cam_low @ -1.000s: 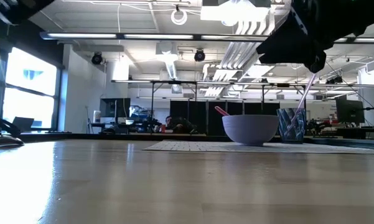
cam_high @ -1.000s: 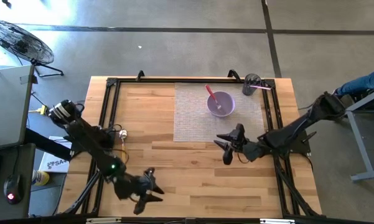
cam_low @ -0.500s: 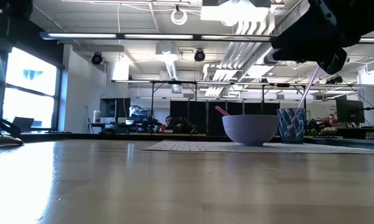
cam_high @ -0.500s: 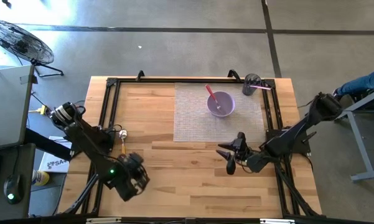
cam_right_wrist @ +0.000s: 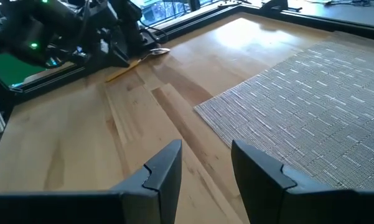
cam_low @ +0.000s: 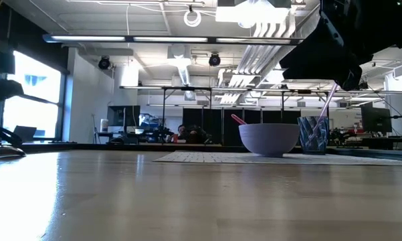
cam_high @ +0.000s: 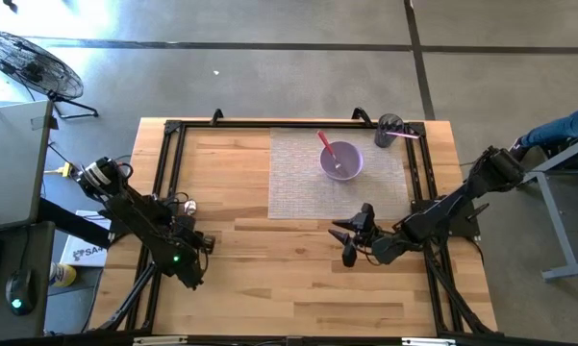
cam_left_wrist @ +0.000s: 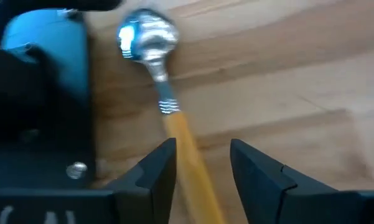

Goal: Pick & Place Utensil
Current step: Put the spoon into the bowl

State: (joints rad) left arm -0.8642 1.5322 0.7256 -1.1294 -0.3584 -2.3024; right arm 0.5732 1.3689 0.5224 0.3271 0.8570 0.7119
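**A:** Where is the utensil?

**B:** A spoon with a yellow handle and a shiny metal bowl lies flat on the wooden surface, close to the surface's left edge, beside the black frame rail. From above only its metal end shows, just next to the left arm.

**A:** And the left hand?

**B:** The left hand is low over the spoon's handle. Its two dark fingers stand apart, one on each side of the yellow handle, unclenched and not gripping it. From above the hand itself is visible at the end of the arm, near the spoon's metal end.

**A:** What about the right hand?

**B:** The right hand hangs over the wood just in front of the woven mat, right of the middle. Its fingers are parted with nothing between them.

**A:** What else is on the surface?

**B:** A purple bowl sits on the mat, with a red-handled utensil leaning in it. At the far right corner stands a dark cup with a pink utensil sticking out. A person's leg in blue shows beyond the right edge.
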